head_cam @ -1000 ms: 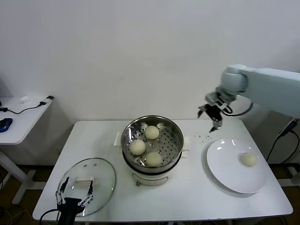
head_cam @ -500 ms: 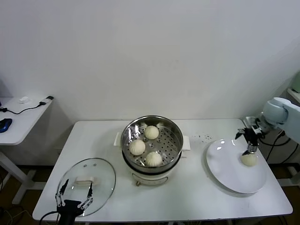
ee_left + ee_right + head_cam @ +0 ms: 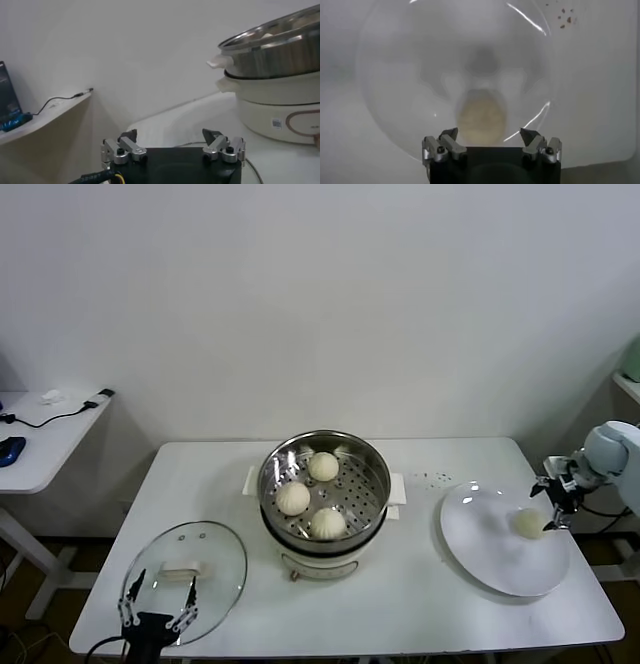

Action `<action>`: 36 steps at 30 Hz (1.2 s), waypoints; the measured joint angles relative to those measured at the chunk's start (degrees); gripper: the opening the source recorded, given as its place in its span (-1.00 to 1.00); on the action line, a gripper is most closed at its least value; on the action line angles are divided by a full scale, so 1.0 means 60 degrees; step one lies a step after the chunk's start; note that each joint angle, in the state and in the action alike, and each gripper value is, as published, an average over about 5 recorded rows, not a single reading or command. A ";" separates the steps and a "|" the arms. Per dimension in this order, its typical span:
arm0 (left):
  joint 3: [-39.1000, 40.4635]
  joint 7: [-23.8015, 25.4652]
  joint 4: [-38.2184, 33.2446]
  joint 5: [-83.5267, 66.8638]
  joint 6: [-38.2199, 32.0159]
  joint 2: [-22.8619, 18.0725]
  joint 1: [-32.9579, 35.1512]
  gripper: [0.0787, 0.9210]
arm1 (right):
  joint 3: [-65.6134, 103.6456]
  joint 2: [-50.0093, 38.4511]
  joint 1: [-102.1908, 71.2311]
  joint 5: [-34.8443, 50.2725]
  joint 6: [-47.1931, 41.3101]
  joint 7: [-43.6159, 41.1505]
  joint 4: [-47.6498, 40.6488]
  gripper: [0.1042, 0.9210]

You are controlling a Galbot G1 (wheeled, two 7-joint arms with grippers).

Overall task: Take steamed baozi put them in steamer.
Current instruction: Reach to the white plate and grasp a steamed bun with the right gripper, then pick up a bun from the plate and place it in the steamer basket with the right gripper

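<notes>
White surface point(image 3: 420, 594): you have three baozi point(image 3: 294, 498) in the steamer point(image 3: 375, 474); the last one point(image 3: 529, 524) waits on the plate point(image 3: 480, 554), right hand point(image 3: 556, 496) released beside it, left hand point(image 3: 157, 602) released, parked.

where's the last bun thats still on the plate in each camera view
Head view: the bun sits on the right side of the white plate, just beside the open right gripper.
Left wrist view: not in it.
Right wrist view: the bun lies just ahead of the gripper.
Shared landmark: the plate, seen in the head and right wrist views.

Open right gripper point(image 3: 490, 134) above baozi point(image 3: 481, 118) on plate point(image 3: 395, 75).
</notes>
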 measured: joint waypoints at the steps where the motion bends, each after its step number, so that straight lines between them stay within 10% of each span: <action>1: 0.0005 0.0000 0.0015 0.0014 0.0006 -0.0005 -0.0013 0.77 | 0.0121 0.0075 -0.0088 -0.0093 0.0025 -0.0009 -0.0132 0.76; 16: -0.0021 -0.0005 0.0166 0.0071 0.0032 -0.0006 -0.0095 0.77 | 0.0984 0.1010 -0.0714 -0.0887 0.0215 -0.0127 -0.1319 0.76; 36: 0.0008 -0.0020 0.0127 0.0096 -0.0108 -0.0009 0.0035 0.77 | 0.0608 0.1002 -0.0290 -0.0561 0.0120 -0.0314 -0.1340 0.18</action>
